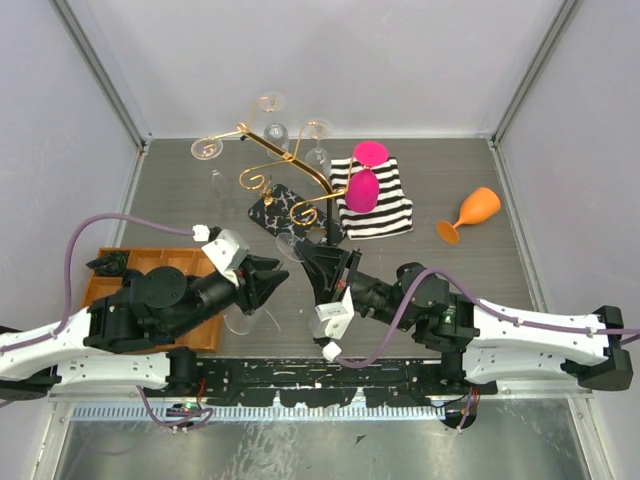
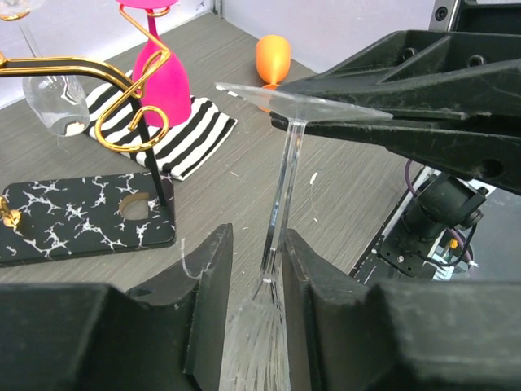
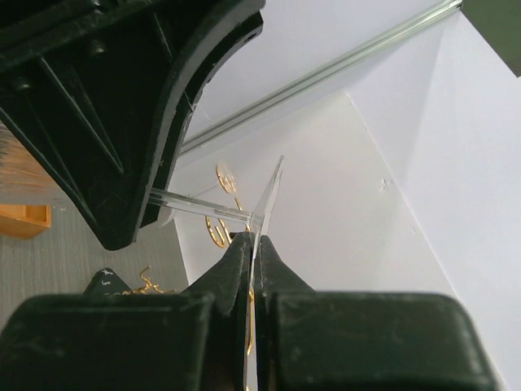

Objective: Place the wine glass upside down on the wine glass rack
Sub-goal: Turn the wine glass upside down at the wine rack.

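Observation:
A clear wine glass (image 1: 287, 246) hangs between my two grippers above the table's near middle. My right gripper (image 3: 254, 240) is shut on the thin edge of its foot disc (image 3: 269, 194). The stem (image 2: 283, 187) runs down between the fingers of my left gripper (image 2: 256, 236). The right finger (image 2: 313, 269) touches the stem and a gap shows on the other side, so these jaws stand partly open. The bowl lies low between the fingers. The wine glass rack (image 1: 278, 160), gold wire on a black marbled base (image 2: 73, 216), stands further back with clear glasses (image 1: 272, 118) hanging on it.
A striped cloth (image 1: 388, 210) lies right of the rack with a pink glass (image 1: 364, 186) hanging from the rack above it. An orange glass (image 1: 470, 214) lies on its side at the right. An orange tray (image 1: 108, 288) sits at the left under my left arm.

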